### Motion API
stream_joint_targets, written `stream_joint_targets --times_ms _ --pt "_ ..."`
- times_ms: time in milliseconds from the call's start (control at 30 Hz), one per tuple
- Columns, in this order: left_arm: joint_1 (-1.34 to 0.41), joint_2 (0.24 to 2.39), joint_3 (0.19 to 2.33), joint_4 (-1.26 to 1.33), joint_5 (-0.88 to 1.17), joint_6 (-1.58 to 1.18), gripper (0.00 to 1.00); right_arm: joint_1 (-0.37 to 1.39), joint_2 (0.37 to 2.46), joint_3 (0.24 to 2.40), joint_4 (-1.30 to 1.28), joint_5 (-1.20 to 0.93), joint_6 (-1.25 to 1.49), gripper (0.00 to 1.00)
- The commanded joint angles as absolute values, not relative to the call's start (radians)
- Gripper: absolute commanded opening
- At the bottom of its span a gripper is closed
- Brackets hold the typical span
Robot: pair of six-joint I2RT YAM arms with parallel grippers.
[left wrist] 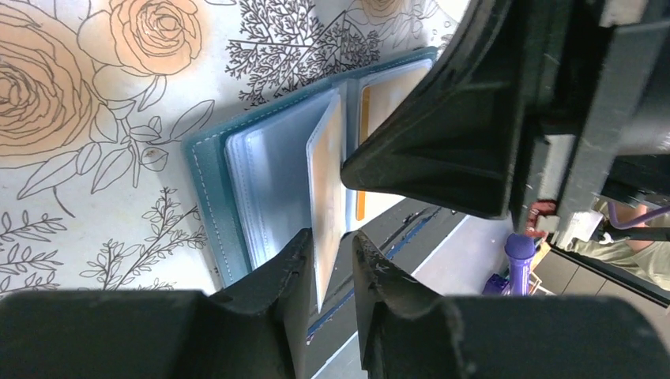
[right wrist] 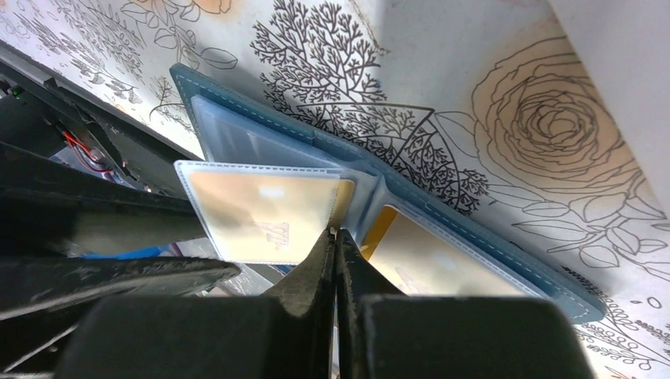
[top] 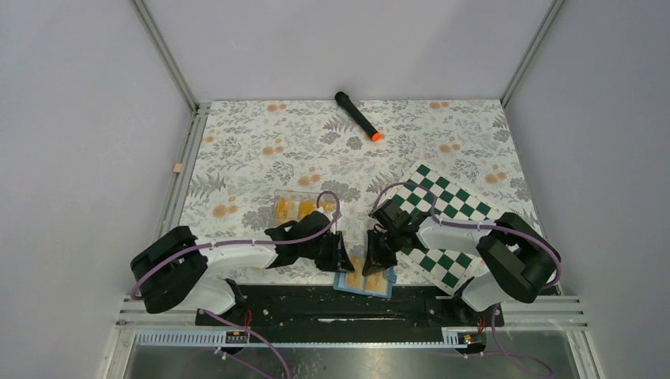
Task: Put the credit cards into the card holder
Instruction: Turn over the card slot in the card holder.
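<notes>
The blue card holder (top: pixel 344 284) lies open at the table's near edge, between both grippers. One of its clear sleeves (left wrist: pixel 327 170) stands upright with an orange-yellow credit card (right wrist: pixel 261 209) inside. My right gripper (right wrist: pixel 336 232) is shut, pinching that sleeve's edge near the spine. My left gripper (left wrist: pixel 332 237) straddles the sleeve's free end. The sleeve rests against one finger, and a gap shows at the other. A second credit card (right wrist: pixel 442 264) sits in the holder's flat pocket. More credit cards (top: pixel 294 208) lie in a clear tray behind the left gripper (top: pixel 341 254).
The clear plastic tray (top: pixel 284 194) sits just beyond the left arm. A green-and-white chessboard (top: pixel 450 205) lies under the right arm. A black microphone with an orange end (top: pixel 357 116) lies at the far middle. The table's near edge and black rail (top: pixel 316 304) are right below the holder.
</notes>
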State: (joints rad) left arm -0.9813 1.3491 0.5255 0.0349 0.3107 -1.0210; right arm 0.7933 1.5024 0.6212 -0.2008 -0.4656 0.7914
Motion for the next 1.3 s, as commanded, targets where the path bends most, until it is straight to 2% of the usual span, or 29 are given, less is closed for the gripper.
stream_joint_targets --times_ms 0,67,100,367,500,567,600,667,733,867,1067,1267 --pt "-0.994 1.386 0.586 0.003 0.281 -1.017 0.19 0.804 1.449 0.655 -0.237 -0.465 0.784 0.00" --pt "-0.994 1.381 0.595 -0.048 0.258 -1.015 0.04 0.804 1.423 0.664 -0.260 -0.453 0.775 0.00" --pt "-0.995 1.375 0.599 -0.070 0.242 -1.013 0.00 0.804 1.408 0.669 -0.269 -0.445 0.769 0.00" --pt "-0.994 1.264 0.676 -0.388 0.067 -0.962 0.00 0.804 1.346 0.687 -0.346 -0.384 0.749 0.00" --pt "-0.996 1.264 0.711 -0.406 0.077 -0.953 0.00 0.802 1.329 0.691 -0.372 -0.355 0.747 0.00" --pt "-1.011 1.296 0.743 -0.392 0.095 -0.955 0.05 0.801 1.319 0.695 -0.387 -0.339 0.745 0.00" --pt "-1.021 1.315 0.764 -0.388 0.097 -0.958 0.10 0.801 1.315 0.697 -0.395 -0.329 0.745 0.00" --pt "-1.042 1.363 0.805 -0.365 0.115 -0.956 0.27 0.797 1.302 0.701 -0.414 -0.313 0.745 0.00" --pt "-1.060 1.415 0.836 -0.327 0.145 -0.960 0.35 0.791 1.280 0.700 -0.427 -0.295 0.748 0.00" --pt "-1.085 1.510 0.878 -0.249 0.196 -0.978 0.39 0.761 1.226 0.701 -0.478 -0.246 0.747 0.00" --pt "-1.098 1.607 0.883 -0.161 0.251 -0.996 0.41 0.692 1.164 0.675 -0.509 -0.243 0.722 0.00" --pt "-1.095 1.511 0.834 -0.090 0.231 -0.988 0.42 0.686 1.184 0.682 -0.517 -0.272 0.702 0.00"
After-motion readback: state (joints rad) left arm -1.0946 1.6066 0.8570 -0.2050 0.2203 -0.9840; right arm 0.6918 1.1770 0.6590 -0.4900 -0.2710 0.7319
